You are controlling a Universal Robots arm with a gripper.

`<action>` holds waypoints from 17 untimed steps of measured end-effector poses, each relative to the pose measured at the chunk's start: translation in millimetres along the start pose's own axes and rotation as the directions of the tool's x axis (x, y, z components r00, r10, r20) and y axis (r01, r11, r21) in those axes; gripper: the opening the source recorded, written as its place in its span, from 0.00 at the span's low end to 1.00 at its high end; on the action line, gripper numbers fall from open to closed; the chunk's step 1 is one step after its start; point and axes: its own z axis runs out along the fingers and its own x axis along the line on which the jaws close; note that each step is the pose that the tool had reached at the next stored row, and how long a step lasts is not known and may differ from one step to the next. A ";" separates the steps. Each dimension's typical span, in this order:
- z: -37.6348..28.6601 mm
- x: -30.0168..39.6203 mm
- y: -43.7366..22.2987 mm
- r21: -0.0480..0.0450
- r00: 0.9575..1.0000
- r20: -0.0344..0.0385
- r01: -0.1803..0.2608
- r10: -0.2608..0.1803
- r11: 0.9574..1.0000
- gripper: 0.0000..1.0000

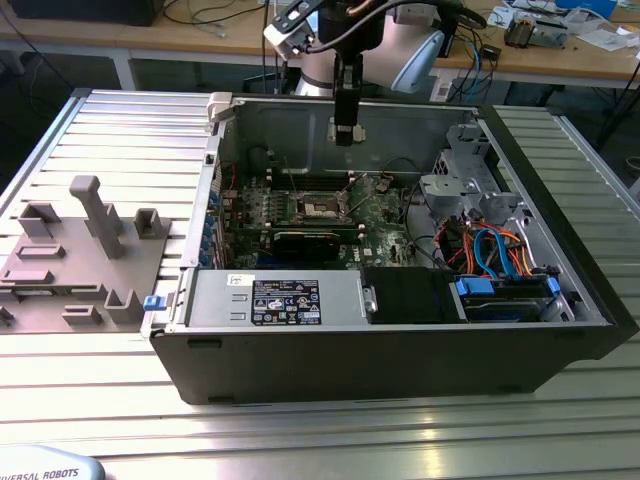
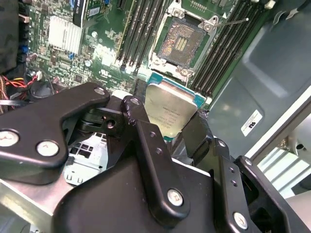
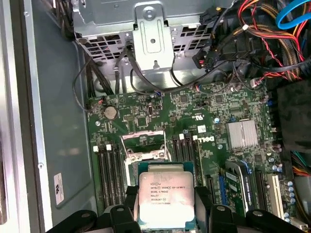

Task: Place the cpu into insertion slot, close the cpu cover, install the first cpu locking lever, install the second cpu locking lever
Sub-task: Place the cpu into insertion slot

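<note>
Gripper clamps the cpu high over the uncovered insertion slot, memory slots flanking it.

My gripper comprises matte black link plates with rounded ends, fastened by silver cross-head screws. Top centre, exterior view: my pale grey wrist housing.

A ribbed aluminium table spans the exterior view. An open black computer case sits on it from centre to right. A grey moulded fixture lies at middle left, and a white device at the lower-left corner.
</note>
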 end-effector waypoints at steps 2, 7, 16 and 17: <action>0.0 0.0 0.0 0.000 1.000 -0.001 0.017 -0.017 1.000 0.54; 0.1 0.0 -0.1 -0.005 0.990 -0.010 0.142 -0.142 0.990 0.54; 2.5 0.0 -0.4 -0.005 0.987 -0.011 0.162 -0.162 0.987 0.54; 2.7 0.0 -0.4 -0.005 0.987 -0.011 0.162 -0.162 0.987 0.54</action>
